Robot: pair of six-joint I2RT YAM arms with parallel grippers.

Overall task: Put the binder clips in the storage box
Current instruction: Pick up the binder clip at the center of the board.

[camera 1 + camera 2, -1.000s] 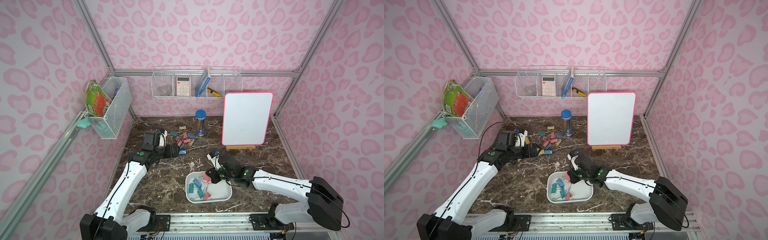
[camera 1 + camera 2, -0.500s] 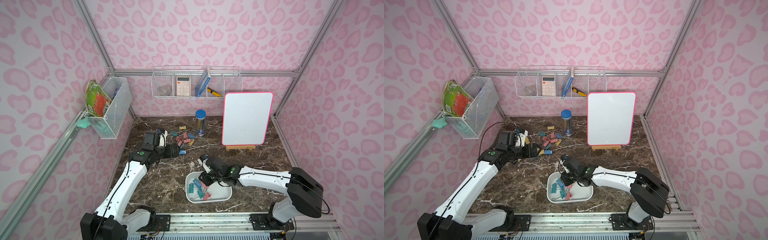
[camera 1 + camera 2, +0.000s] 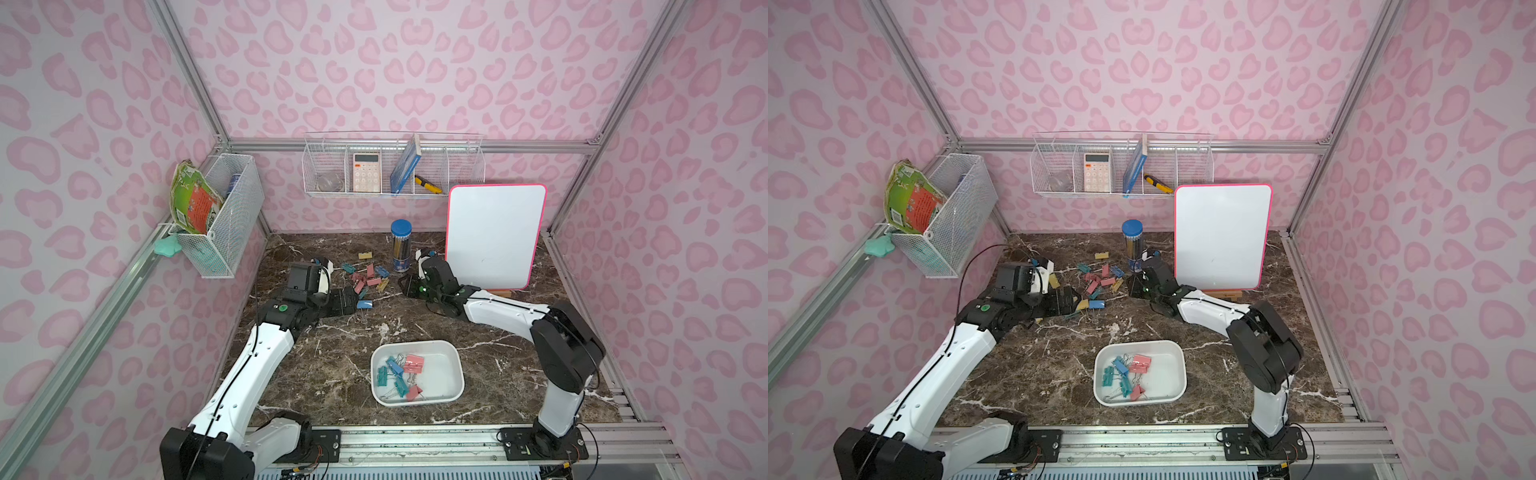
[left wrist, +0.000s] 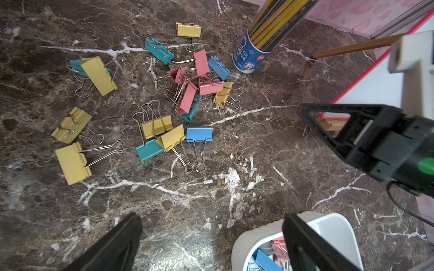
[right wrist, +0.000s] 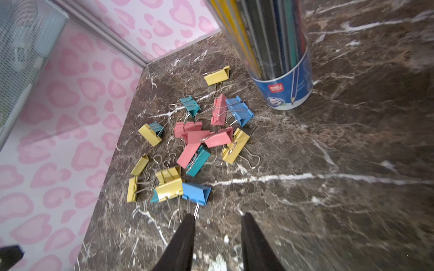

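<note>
White storage box [image 3: 441,376] sits near centre, holding several binder clips [image 3: 414,364]. Farther back, the left gripper [image 3: 351,300] gapes wide at the left of the loose clips [image 3: 366,277]. The right gripper [image 5: 218,218], narrowly parted and empty, hovers to their right, near the pencil tube [image 3: 401,245].

left arm [image 3: 266,345] stretched forward low | left gripper [image 4: 211,237] spread wide, empty | right arm [image 3: 507,309] extended low | right gripper [image 5: 218,234] parted narrowly, empty
</note>
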